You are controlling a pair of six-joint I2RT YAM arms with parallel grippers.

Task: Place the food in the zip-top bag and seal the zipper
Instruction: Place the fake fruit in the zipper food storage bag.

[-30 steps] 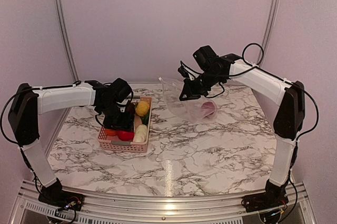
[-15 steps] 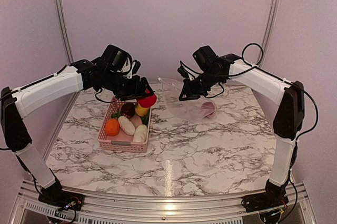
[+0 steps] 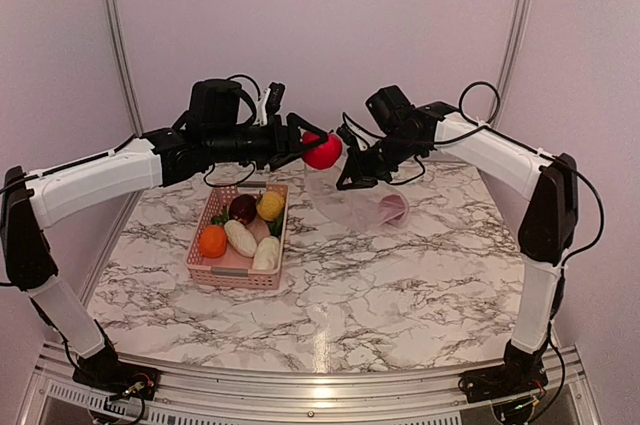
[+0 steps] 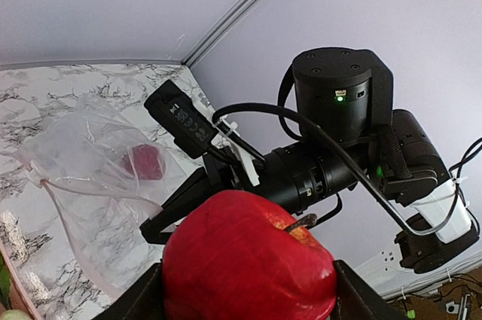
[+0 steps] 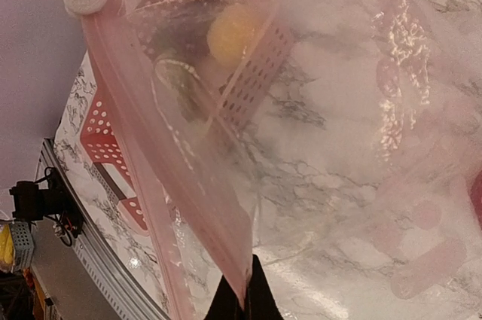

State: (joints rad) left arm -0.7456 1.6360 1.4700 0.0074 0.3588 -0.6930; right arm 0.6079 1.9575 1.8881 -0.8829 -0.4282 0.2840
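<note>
Top external: left claw (image 3: 314, 149) is clamped on a red apple (image 3: 324, 152) and holds it in the air, arm stretched out level. Right claw (image 3: 350, 179) sits just past the apple and a bit lower, pinched tight on the top edge of the bag (image 3: 352, 203). The bag hangs from the right claw down to the table (image 3: 400, 285), mouth held up and facing the apple, unsealed. Apple is outside the bag, close to the mouth; can't tell if it touches the film. One red piece (image 3: 394, 209) lies inside the bag, below and beyond the right claw. Basket (image 3: 232, 276) sits on the table below and behind the left claw. It holds an orange (image 3: 212, 241), white pieces (image 3: 240, 237), a purple piece (image 3: 242, 208) and a yellow piece (image 3: 270, 205).

Left wrist: apple fills the gap between both fingers (image 4: 140, 302), stem end at its upper right. Bag lies ahead of the left claw and lower, red piece visible inside.

Right wrist: zipper (image 5: 162, 162) runs down into the fingertips, jaws closed on it. Basket and yellow piece show through the film ahead of the right claw.
</note>
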